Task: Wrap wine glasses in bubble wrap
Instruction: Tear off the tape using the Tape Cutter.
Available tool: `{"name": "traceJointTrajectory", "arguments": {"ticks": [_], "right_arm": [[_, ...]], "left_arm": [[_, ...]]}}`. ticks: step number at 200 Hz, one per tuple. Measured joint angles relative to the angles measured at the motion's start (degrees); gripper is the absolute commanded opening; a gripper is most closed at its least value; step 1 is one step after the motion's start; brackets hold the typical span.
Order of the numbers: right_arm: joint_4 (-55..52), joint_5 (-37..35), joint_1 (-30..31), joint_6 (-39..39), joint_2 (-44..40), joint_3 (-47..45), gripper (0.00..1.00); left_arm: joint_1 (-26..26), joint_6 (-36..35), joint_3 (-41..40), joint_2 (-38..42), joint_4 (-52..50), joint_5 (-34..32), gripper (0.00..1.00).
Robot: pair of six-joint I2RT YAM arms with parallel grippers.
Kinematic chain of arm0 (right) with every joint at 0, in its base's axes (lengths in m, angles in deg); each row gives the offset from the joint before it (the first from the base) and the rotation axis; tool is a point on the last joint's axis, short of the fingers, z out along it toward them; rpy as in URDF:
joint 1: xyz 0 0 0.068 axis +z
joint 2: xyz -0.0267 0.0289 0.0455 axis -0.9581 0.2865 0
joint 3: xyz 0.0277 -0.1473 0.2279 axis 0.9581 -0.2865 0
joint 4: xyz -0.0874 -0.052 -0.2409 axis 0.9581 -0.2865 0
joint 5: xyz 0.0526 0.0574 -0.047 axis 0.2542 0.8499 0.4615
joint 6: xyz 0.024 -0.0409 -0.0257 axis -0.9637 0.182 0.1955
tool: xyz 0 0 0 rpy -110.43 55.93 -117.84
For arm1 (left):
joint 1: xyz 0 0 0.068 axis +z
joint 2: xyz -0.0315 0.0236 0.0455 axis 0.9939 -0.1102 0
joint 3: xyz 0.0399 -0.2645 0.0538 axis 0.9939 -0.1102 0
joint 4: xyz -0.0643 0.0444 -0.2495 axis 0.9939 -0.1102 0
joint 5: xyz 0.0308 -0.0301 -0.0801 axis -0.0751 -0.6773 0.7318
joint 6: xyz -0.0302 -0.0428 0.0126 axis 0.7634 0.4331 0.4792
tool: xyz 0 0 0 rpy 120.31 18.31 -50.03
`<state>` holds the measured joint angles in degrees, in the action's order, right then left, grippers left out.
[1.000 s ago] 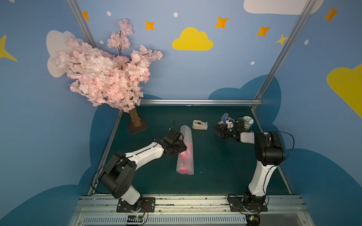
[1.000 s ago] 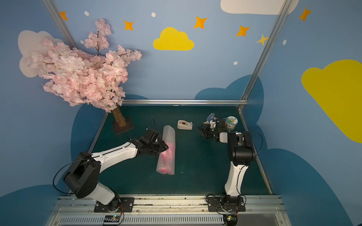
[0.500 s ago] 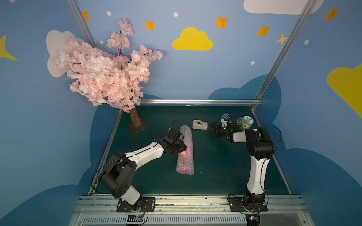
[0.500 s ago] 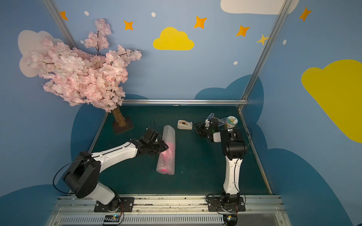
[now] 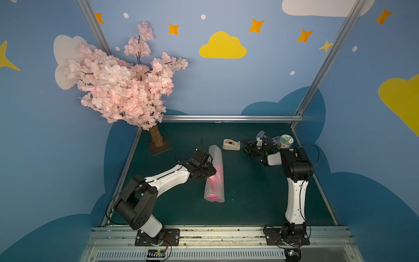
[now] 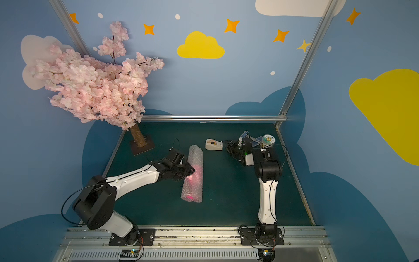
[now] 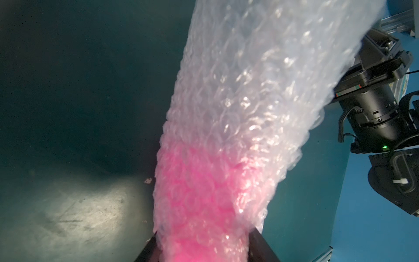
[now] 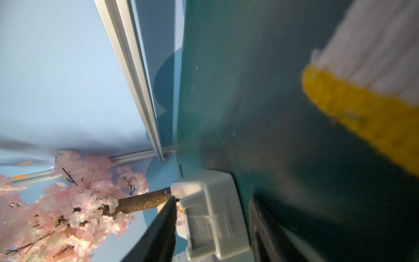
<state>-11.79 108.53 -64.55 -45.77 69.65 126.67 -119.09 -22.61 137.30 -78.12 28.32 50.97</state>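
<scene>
The bubble wrap [image 5: 215,181] lies rolled into a long tube in the middle of the green table [image 5: 260,192], in both top views. The hot-pink wine glass [image 7: 199,192] glows through the wrap [image 7: 244,90] in its near half. My left gripper [image 5: 212,172] reaches in from the left and is shut on the bubble wrap where the pink shows; in the left wrist view its dark jaws [image 7: 204,243] press both sides of the roll. My right gripper [image 5: 246,148] is open at the back right, a short way from the tape dispenser [image 5: 231,144].
A beige tape dispenser [image 6: 213,144] sits to the right of the roll's far end; in the right wrist view the dispenser [image 8: 210,215] fills the space ahead of the fingers. A small round tub [image 5: 286,141] stands at the back right corner. A pink blossom tree [image 5: 156,138] stands at the back left.
My right arm has swung left from beside the tub toward the tape dispenser. The left arm and the wrapped roll have stayed still.
</scene>
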Motion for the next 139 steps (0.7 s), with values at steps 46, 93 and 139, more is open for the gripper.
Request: {"name": "traceJointTrajectory", "arguments": {"ticks": [46, 93, 139], "right_arm": [[3.4, -2.6, 0.7, -3.5, 0.7, -0.7, 0.48], [6.9, -3.8, 1.4, -6.5, 2.0, -0.7, 0.48], [9.5, -4.9, 1.8, -8.7, 2.8, -0.7, 0.46]], "left_arm": [[0.0, 0.0, 0.0, 0.0, 0.0, 0.0, 0.52], [0.0, 0.0, 0.0, 0.0, 0.0, 0.0, 0.52], [0.0, 0.0, 0.0, 0.0, 0.0, 0.0, 0.51]]}}
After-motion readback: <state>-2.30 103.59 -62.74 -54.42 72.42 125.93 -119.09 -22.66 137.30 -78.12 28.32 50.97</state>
